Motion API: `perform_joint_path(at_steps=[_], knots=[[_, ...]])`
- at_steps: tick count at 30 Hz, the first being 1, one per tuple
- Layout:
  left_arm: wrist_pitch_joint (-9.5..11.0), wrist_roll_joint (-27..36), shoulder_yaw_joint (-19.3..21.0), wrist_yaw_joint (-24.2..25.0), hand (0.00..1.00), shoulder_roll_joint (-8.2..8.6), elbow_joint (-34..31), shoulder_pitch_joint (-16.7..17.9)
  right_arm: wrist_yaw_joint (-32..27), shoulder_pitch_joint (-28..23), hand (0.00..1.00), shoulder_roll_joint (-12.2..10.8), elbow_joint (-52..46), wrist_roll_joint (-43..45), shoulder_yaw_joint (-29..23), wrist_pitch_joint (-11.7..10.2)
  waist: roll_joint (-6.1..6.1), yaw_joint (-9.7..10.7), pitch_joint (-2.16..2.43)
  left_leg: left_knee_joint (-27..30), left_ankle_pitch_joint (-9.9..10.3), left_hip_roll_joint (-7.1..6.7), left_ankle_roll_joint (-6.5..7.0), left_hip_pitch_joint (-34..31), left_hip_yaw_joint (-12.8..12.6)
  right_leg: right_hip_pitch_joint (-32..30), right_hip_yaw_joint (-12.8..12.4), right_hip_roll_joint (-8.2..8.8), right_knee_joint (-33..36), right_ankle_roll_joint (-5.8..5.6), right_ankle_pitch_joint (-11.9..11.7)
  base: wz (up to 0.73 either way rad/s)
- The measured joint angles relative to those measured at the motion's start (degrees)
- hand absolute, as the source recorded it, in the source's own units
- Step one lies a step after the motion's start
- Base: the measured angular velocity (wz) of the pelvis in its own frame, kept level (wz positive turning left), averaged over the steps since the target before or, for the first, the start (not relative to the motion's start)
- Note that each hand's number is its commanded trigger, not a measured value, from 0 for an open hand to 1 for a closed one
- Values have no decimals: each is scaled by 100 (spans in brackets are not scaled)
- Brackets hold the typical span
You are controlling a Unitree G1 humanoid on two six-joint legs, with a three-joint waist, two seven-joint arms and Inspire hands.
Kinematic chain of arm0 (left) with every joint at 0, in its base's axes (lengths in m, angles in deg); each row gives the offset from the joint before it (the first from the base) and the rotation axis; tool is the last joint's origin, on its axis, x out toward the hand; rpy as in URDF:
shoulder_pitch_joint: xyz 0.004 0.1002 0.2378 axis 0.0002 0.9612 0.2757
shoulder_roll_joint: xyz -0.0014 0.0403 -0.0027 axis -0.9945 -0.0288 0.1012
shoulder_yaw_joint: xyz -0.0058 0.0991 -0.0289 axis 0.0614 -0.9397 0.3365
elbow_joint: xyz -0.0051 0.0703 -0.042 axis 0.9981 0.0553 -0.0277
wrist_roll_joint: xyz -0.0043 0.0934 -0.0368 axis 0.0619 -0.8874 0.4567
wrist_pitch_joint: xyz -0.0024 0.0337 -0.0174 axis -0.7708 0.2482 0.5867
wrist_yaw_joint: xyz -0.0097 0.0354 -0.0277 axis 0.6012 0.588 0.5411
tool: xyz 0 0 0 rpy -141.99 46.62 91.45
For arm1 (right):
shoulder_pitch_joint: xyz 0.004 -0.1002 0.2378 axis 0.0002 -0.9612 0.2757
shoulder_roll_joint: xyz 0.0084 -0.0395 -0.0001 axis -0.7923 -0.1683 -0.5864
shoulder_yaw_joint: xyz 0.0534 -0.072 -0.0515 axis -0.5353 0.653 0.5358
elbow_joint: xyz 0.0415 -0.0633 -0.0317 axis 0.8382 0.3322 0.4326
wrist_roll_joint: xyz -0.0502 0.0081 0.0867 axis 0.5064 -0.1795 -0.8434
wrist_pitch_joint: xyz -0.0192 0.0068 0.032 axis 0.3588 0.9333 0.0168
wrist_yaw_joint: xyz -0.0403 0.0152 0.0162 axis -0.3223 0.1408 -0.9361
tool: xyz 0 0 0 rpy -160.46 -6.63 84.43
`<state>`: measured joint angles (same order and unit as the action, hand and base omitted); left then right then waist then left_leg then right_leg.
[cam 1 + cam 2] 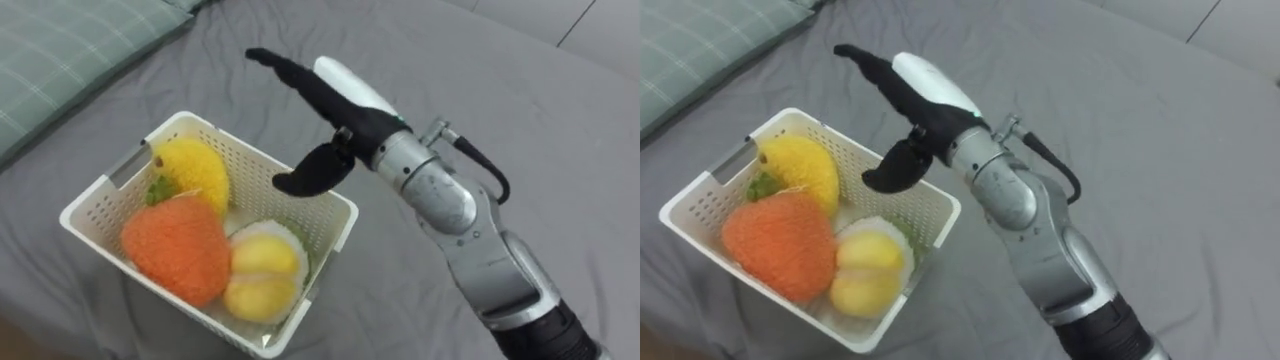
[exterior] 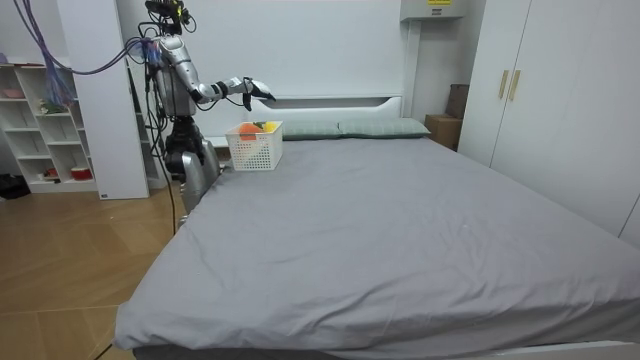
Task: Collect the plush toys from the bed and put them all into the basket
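A fuzzy yellow toy (image 1: 195,170), orange knitted toy (image 1: 178,245) and pale peach-shaped toy (image 1: 262,270) lie in the white plastic lattice basket (image 1: 250,160); the right hand (image 1: 345,115) hovers open and empty, so collecting looks nearly done.

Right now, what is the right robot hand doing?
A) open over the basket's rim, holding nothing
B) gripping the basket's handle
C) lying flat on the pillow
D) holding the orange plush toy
A: the right robot hand hovers with straight fingers over the rim of the white basket, holding nothing, while the orange plush toy lies inside the basket.
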<state>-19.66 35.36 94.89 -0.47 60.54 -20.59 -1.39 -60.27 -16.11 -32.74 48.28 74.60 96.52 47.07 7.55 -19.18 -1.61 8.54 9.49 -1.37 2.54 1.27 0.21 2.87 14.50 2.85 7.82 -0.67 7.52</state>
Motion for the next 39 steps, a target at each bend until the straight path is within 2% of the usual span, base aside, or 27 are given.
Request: perform_joint_path(at_steps=[2,4,6,8,10,13,15,17,18,19,20,23,27,30,32,35,39], knots=[[-2,2,178,16,0,2,1,85,-183,-31,0,152,-2,-115,-236,-60,-63,120,23,-17,0,4,1,34,-42,4,-40,-1,4,-1,-1,-14],[1,0,267,13,0,1,1,169,-282,-142,0,187,-18,-172,-483,-84,-117,260,57,-14,0,6,1,44,-58,5,-52,-1,4,-1,-1,0],[3,-7,405,13,0,33,3,242,-406,-404,0,240,-133,-288,-803,-157,-152,351,89,-13,0,8,1,50,-77,8,-53,5,5,-4,-3,-6],[31,-8,523,4,0,40,55,381,-553,-740,0,431,-134,-317,-1145,-224,-204,524,123,-41,0,24,0,120,-160,23,-154,1,12,-4,-4,-18],[100,6,633,-36,0,36,225,410,-786,-1184,0,440,-133,-365,-1505,-325,-221,653,135,-80,0,40,-1,193,-215,49,-198,3,28,-4,-4,-16],[128,11,625,-112,0,96,233,547,-1074,-1810,0,442,-125,-602,-1921,-324,-253,939,123,-80,3,62,-4,206,-337,-12,-331,-7,90,-2,-5,-20],[175,8,626,-127,0,111,263,629,-1203,-2087,0,440,-125,-762,-2121,-325,-278,1118,127,-85,5,67,-3,228,-412,-24,-405,-12,110,0,-6,-26],[230,1,634,-147,0,126,272,682,-1375,-2336,0,439,-123,-948,-2477,-327,-327,1252,142,-95,22,89,-3,249,-594,-96,-597,-50,170,9,-12,-39],[241,-1,634,-157,0,135,274,692,-1422,-2360,0,438,-122,-986,-2562,-329,-343,1290,135,-96,23,91,-1,254,-629,-109,-637,-61,192,9,-12,-33],[270,-2,634,-166,0,146,276,691,-1567,-2417,0,436,-122,-1063,-2738,-336,-370,1363,150,-97,28,96,5,263,-692,-124,-690,-80,197,12,-18,-24],[309,-10,644,-166,0,148,276,693,-1697,-2475,0,431,-103,-1186,-2906,-422,-387,1442,160,-96,30,106,6,287,-741,-129,-721,-88,201,14,-27,-23],[335,13,683,-168,0,148,183,757,-2174,-2527,0,413,108,-1850,-3245,-715,-426,1609,142,-89,41,130,-2,317,-811,-110,-755,-93,198,25,-43,-13],[336,146,545,-305,0,149,103,896,-2722,-2598,0,400,525,-2650,-3321,-806,-443,1794,139,-70,57,159,-26,357,-868,-109,-853,-113,180,31,-40,-4],[331,239,445,-368,0,178,103,885,-2968,-2828,0,348,1089,-3232,-3319,-887,-463,1830,154,-80,55,160,-28,401,-878,-88,-849,-126,178,35,-42,0],[326,247,385,-493,0,226,103,895,-3141,-2859,0,149,1998,-3748,-3322,-1030,-477,1890,152,-81,55,160,-28,392,-873,-81,-810,-117,168,35,-39,0],[337,474,387,-509,0,256,100,888,-3218,-2998,0,-141,3099,-4515,-3334,-1026,-504,1910,154,-89,55,159,-29,388,-884,-78,-841,-135,176,38,-31,0],[343,557,392,-513,0,286,107,881,-3314,-3056,0,-375,4578,-4859,-3325,-1149,-572,2051,163,-94,55,149,-29,427,-809,-18,-803,-146,106,34,-28,7]])
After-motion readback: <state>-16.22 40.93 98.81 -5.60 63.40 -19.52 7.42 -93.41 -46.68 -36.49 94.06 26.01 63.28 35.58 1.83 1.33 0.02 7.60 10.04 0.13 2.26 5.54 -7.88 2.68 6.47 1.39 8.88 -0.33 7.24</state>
